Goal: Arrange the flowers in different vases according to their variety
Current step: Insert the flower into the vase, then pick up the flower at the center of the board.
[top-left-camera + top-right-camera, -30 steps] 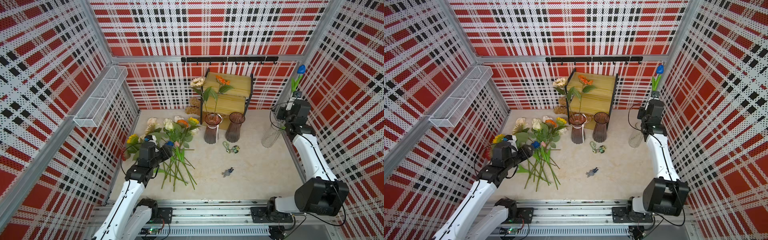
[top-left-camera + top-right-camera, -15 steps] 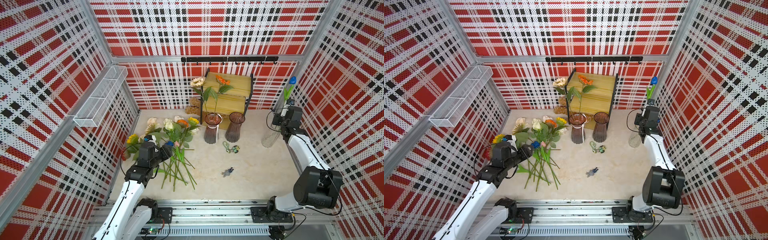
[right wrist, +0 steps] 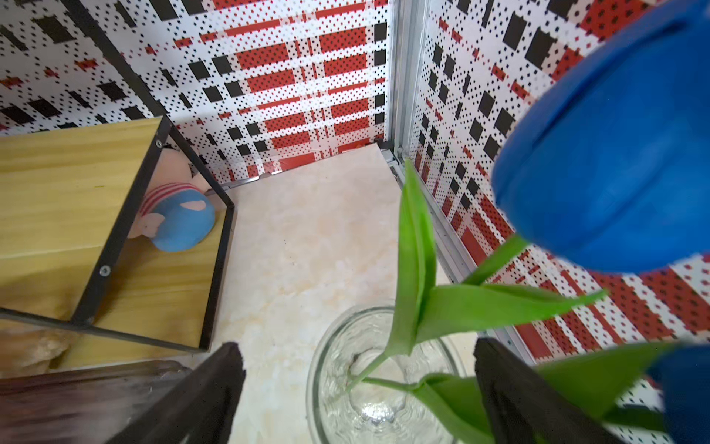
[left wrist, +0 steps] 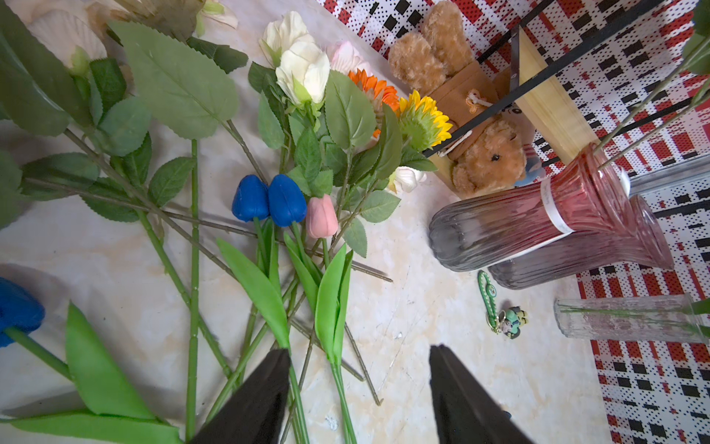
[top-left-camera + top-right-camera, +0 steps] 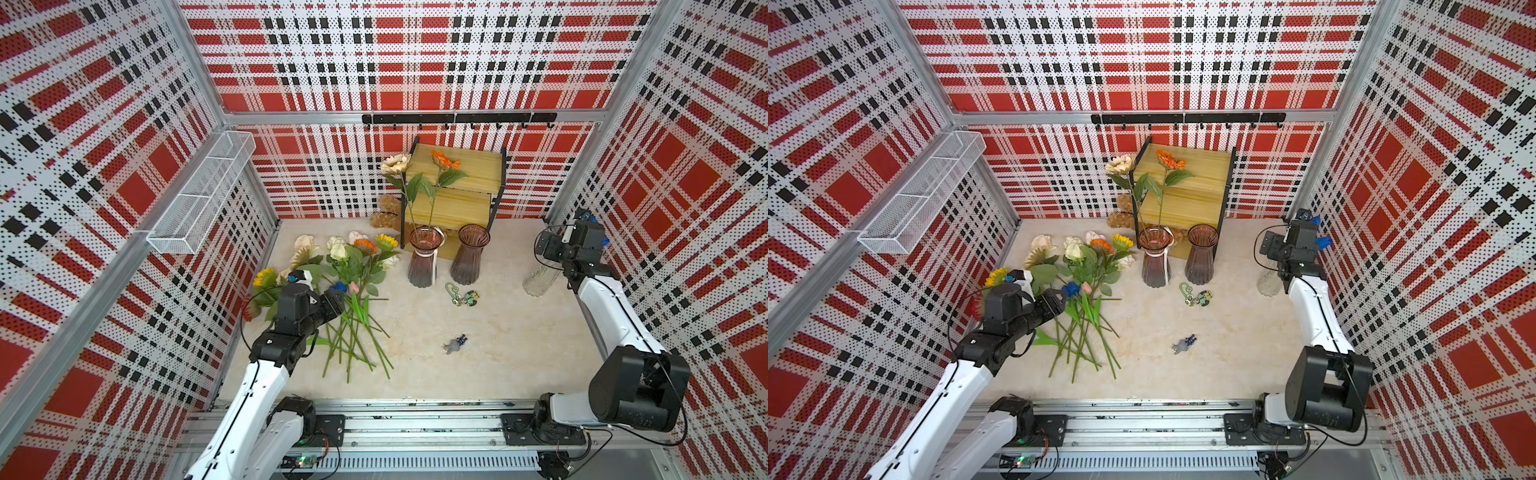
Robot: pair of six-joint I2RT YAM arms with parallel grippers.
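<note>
Flowers (image 5: 349,286) mostly lie in a crossed heap of mixed kinds at 9 o'clock on the table (image 5: 498,365). A cream flower and an orange one stand in the pink vase (image 5: 423,259) at 12 o'clock. The brown vase (image 5: 469,255) just beside it looks empty, and the clear vase (image 5: 540,280) at 3 o'clock holds blue tulips (image 3: 614,153). The right claw (image 3: 357,346) hangs over that vase's mouth, jaws spread wide and pinching nothing, with a tulip stem and leaves rising between them. The step in hand looks like the let-go of a tulip, so the part to do well is the retreat. Rise straight up with wide jaws until clear of leaves and head, since a sideways pull could snag a leaf and tip the glass, which stands close to the wall. The left claw (image 4: 359,350) hovers low over the heap, jaws partly spread and gripping nothing, with tulip stems just by one finger (image 4: 265,384). For the next pick I would take a single tulip stem below its leaves, at 6 o'clock of the heap where the stems fan apart. Lift it slowly so the stems crossed with it slide off.
</note>
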